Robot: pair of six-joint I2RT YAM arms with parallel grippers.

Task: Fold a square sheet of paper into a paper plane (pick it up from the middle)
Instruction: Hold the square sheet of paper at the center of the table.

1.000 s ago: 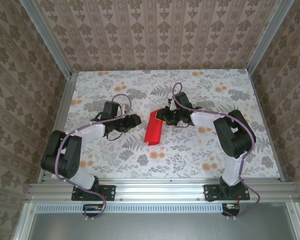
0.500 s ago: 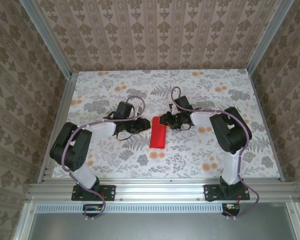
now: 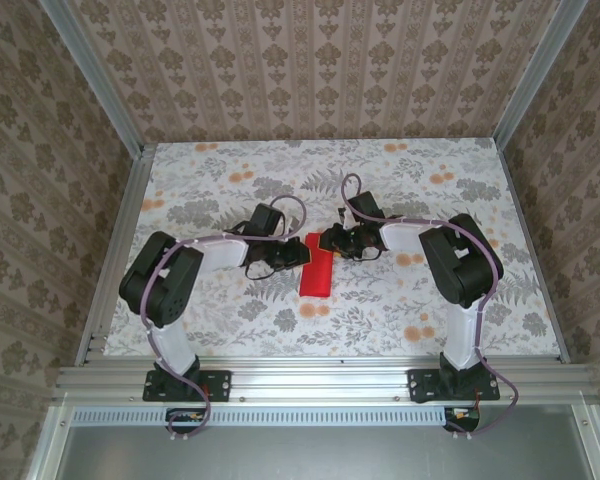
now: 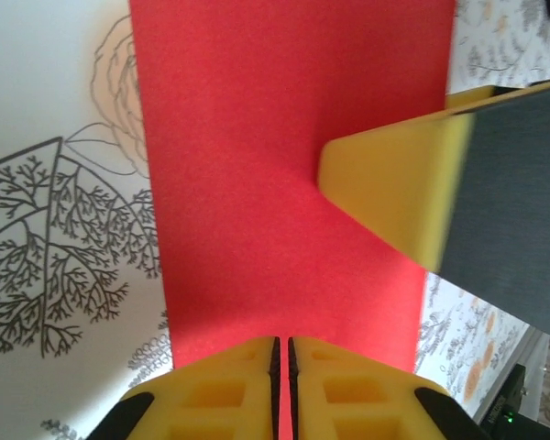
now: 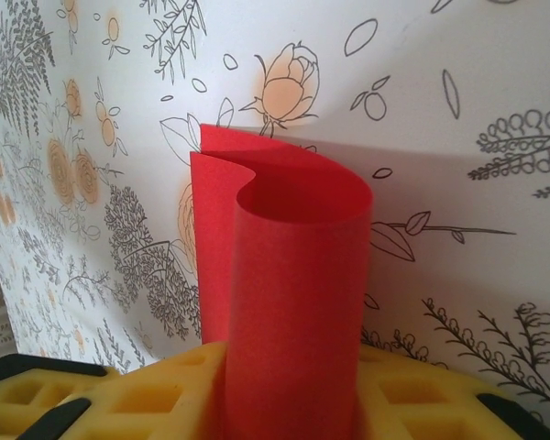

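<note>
We log the folded red paper (image 3: 316,270) at the middle of the counter (image 3: 410,190), between both arms. Its curled end is clamped in the right end effector (image 5: 291,394). The left end effector (image 4: 280,390) is closed, fingers together at the paper's edge.

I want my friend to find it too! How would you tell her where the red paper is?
Find the flowery table with two robot arms. In its middle, between the left end effector and right end effector, lies the red paper, folded narrow. It's the only plain bright red thing there.
</note>
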